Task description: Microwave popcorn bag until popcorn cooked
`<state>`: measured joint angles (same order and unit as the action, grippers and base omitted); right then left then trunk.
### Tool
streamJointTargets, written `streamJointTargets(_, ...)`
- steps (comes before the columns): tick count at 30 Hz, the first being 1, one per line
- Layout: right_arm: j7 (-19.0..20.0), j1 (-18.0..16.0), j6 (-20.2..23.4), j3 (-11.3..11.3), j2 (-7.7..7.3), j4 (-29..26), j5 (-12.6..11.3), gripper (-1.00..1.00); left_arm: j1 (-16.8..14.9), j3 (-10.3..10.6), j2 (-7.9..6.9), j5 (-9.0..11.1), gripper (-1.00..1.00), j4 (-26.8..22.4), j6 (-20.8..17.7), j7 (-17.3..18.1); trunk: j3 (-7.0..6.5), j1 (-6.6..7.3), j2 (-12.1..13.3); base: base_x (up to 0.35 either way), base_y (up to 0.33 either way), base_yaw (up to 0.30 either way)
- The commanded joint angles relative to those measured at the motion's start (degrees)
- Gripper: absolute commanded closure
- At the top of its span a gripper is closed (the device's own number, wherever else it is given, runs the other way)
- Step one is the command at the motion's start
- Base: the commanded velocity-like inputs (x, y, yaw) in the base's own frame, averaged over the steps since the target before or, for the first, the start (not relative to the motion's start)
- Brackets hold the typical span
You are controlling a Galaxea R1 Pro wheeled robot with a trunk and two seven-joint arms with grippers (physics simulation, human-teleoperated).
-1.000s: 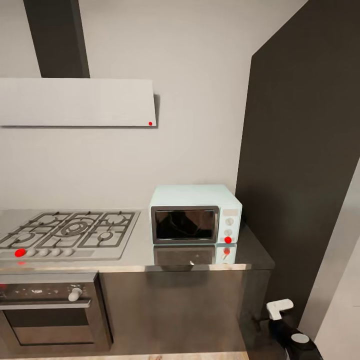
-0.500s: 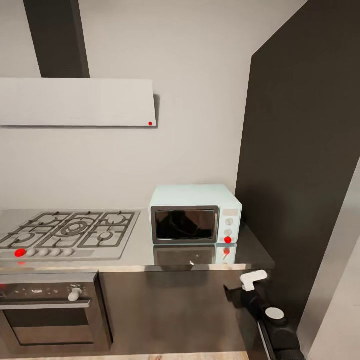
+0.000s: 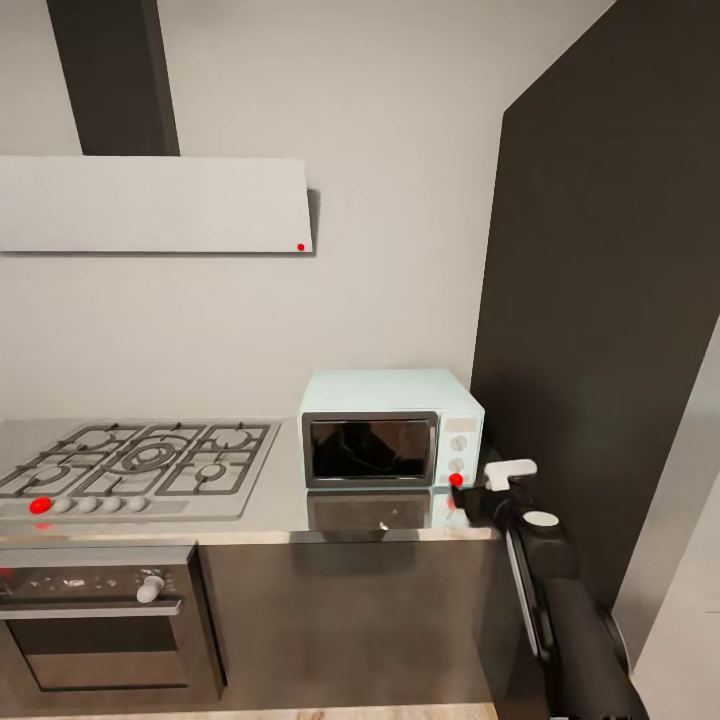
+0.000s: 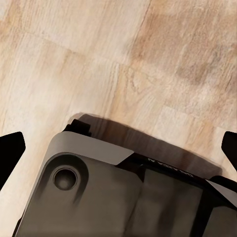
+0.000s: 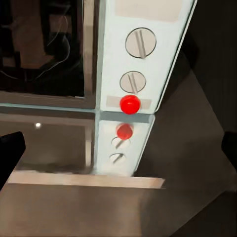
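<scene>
The pale mint-blue microwave [image 3: 390, 428] stands on the grey countertop [image 3: 280, 515] with its dark glass door closed. My right gripper [image 3: 464, 497] is raised to the counter's front edge, just right of the microwave's red indicator dot [image 3: 456, 480]. In the right wrist view the knobs [image 5: 140, 42] and red dot [image 5: 130, 104] are close ahead, and the right gripper [image 5: 120, 148] is open with its fingertips [image 5: 10, 153] wide apart. The left gripper [image 4: 120, 147] is open and points at the floor. The popcorn bag and popcorn are out of view.
A gas hob [image 3: 140, 460] lies left of the microwave, above a dark built-in oven [image 3: 100, 620]. A hood [image 3: 150, 205] hangs on the wall. A tall dark panel [image 3: 600, 300] stands close on the right. My base [image 4: 108, 197] stands on the wooden floor [image 4: 123, 59].
My right arm has risen from the lower right corner up to the counter's edge, bringing the gripper close to the microwave's red dot. Nothing else has moved.
</scene>
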<state>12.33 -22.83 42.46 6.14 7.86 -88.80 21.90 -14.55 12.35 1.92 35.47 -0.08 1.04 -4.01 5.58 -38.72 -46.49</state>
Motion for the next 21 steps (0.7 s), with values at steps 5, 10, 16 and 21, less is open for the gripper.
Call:
streamJointTargets(5, -0.2, -0.6, -2.7, 3.3, 0.05, 4.3, -3.1, -1.00, 0.0, 0.5, 0.02, 0.3, -1.00, 0.0, 0.1, -0.2, 0.10, -0.01, -0.1, 0.000, 0.000, 0.000)
streamJointTargets(10, -0.4, -0.6, -18.9, 6.3, -0.56, 18.1, -8.0, -1.00, 0.0, 0.5, 0.01, 0.3, -1.00, -0.1, 0.1, -0.2, 0.10, -0.01, -0.1, 0.000, 0.000, 0.000)
streamJointTargets(16, 0.4, -0.6, -24.5, 6.9, -0.79, 19.2, -8.4, -1.00, 0.0, 0.5, 0.02, 0.2, -1.00, -0.1, 0.1, -0.2, 0.10, -0.01, -0.1, 0.000, 0.000, 0.000)
streamJointTargets(21, 0.6, -0.6, -24.4, 6.3, -0.96, 17.7, -8.3, -1.00, 0.0, 0.5, 0.02, 0.3, -1.00, -0.2, 0.2, -0.2, 0.10, -0.01, -0.1, 0.000, 0.000, 0.000)
